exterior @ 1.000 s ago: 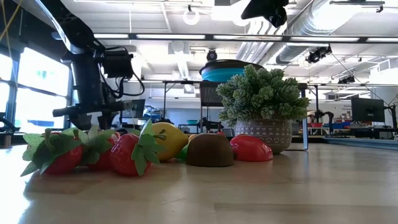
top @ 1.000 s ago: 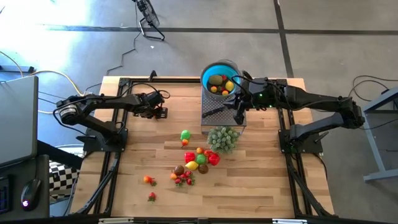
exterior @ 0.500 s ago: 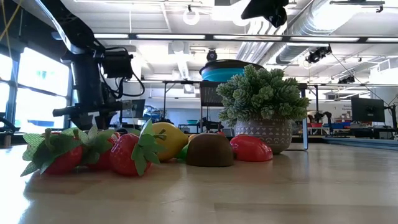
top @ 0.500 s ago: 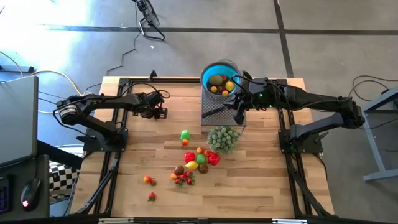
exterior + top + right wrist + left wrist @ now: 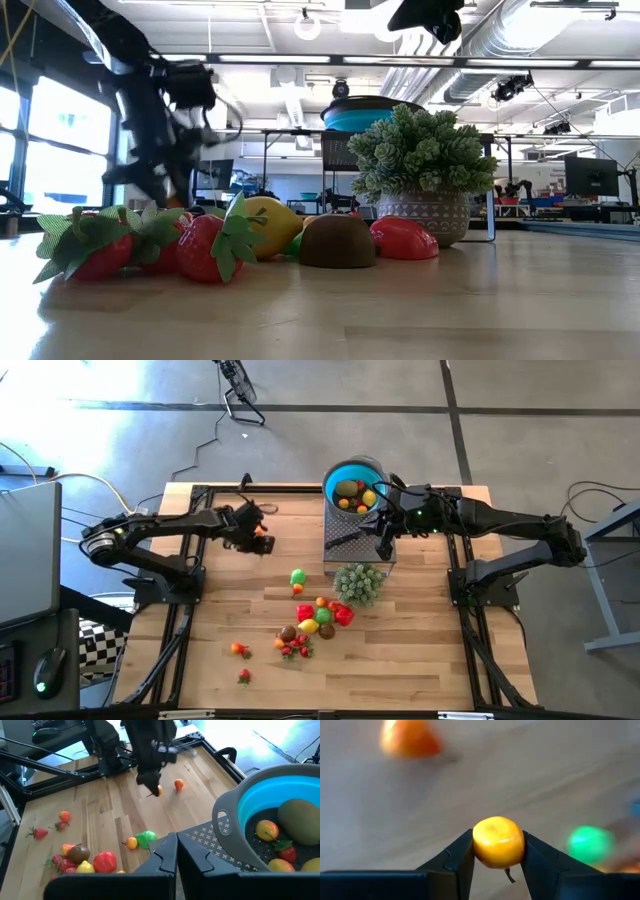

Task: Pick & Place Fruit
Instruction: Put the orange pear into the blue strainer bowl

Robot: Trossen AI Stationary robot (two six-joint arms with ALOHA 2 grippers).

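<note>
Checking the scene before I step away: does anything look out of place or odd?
Nothing looks damaged. Loose fruit lies scattered on the table, as the task expects. The left gripper holds a yellow-orange fruit; the right gripper waits shut beside the blue bowl.

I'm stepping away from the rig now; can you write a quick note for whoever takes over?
Left hand: shut on a small yellow-orange fruit, above the table's far left.
Right hand: shut, empty, beside the blue bowl.
Done: several fruits lie in the bowl.
Left: drop the held fruit in; one orange fruit sits near the left hand; a green fruit, the central pile and strays at the near left remain.
</note>
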